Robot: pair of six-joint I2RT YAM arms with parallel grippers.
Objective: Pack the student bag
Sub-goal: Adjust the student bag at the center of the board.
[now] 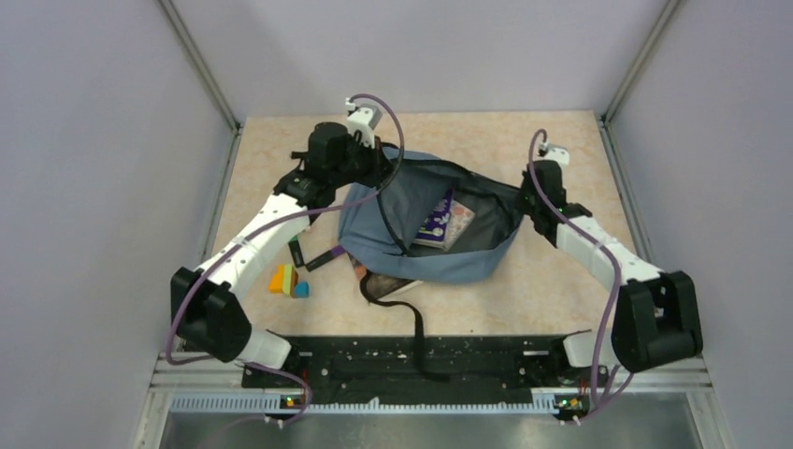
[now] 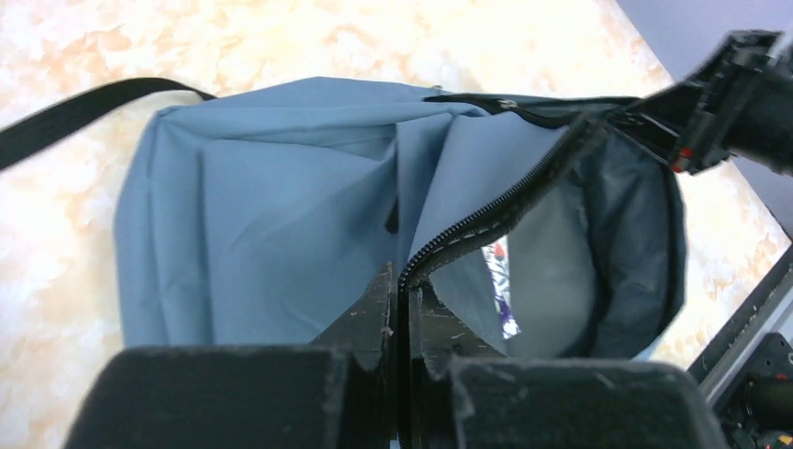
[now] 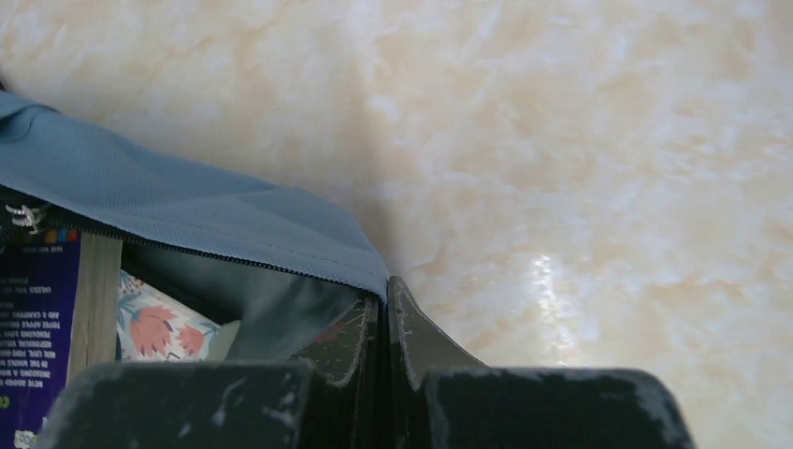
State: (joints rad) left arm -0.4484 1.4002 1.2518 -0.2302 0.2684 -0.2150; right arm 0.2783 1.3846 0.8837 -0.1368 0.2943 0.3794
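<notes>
**Bag held open, packing partly done**

The student bag is lying mid-worktop, its mouth being stretched wide. The left pincer is pinching the zip edge and the right pincer is clamping the opposite rim. A purple book and a floral-printed item are sitting inside. The colourful blocks are lying outside, apparently left to pack.

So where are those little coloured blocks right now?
In the overhead view, the coloured blocks lie on the table, outside the student bag and to its left, right beside the left arm.
</notes>
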